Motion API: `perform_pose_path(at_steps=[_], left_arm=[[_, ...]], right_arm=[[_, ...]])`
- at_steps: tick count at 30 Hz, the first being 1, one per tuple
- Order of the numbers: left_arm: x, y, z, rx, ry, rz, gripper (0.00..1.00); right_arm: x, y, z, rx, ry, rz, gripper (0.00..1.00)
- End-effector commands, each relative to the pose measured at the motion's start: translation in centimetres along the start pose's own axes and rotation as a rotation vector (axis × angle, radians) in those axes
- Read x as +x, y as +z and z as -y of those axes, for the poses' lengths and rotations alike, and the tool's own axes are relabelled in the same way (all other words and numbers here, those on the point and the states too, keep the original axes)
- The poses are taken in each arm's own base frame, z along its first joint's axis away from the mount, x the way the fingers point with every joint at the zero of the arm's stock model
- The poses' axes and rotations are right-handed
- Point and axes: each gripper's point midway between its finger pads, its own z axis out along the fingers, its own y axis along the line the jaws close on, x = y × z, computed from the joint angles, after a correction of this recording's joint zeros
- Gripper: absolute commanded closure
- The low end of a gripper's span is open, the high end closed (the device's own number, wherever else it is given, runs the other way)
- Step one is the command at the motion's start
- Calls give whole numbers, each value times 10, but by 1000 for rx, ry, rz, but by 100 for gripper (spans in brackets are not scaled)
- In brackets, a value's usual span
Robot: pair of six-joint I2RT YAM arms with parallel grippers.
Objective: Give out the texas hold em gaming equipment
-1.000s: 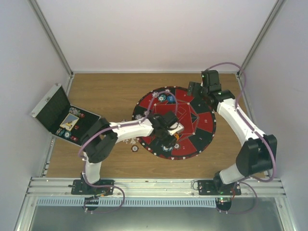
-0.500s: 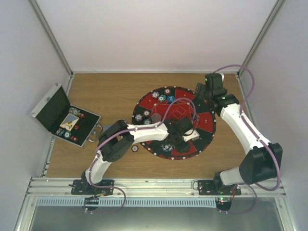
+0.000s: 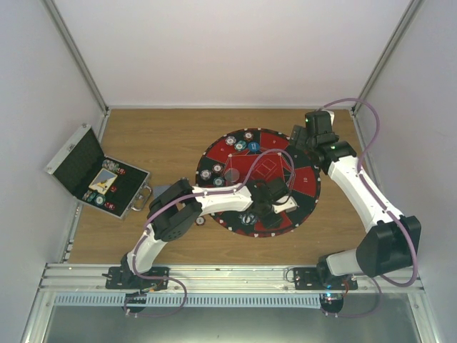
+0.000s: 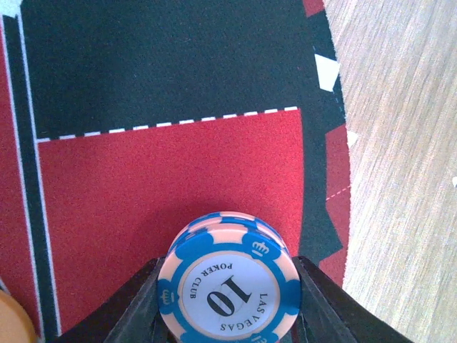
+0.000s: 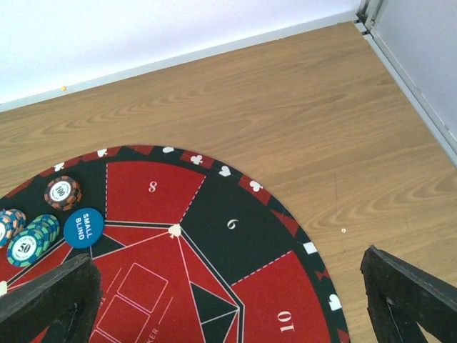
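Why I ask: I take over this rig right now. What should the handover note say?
Left gripper: shut on a blue 10 chip, above a red field near the mat edge.
Right gripper: open, empty, over the mat's far right side.
Placed: chip stacks and the blue disc on the mat's far-left part; one chip lies off the mat on the table.
Left: set this chip down; cards and chips sit in the open case.

The left gripper [image 4: 228,300] carries the blue chip [image 4: 227,279] farther right across the mat [image 3: 305,179]; the right gripper [image 3: 298,137] shifts slightly right at the mat's far edge.
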Motion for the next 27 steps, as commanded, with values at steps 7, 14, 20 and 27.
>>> perform_pose_path(at_steps=[7,14,20,27], left_arm=[[2,3,6,-17,37,-16,51],[0,1,8,-7,47,-14,47],[-16,-16,7,-25,44,38,47],[-59,-84,-10,-51,-73,183,38]], right_arm=[[-3,-3,5,9,29,12,0],[-2,-3,5,9,30,11,0],[-7,-4,4,5,28,22,0],[-37,-23,-1,-28,30,94,0]])
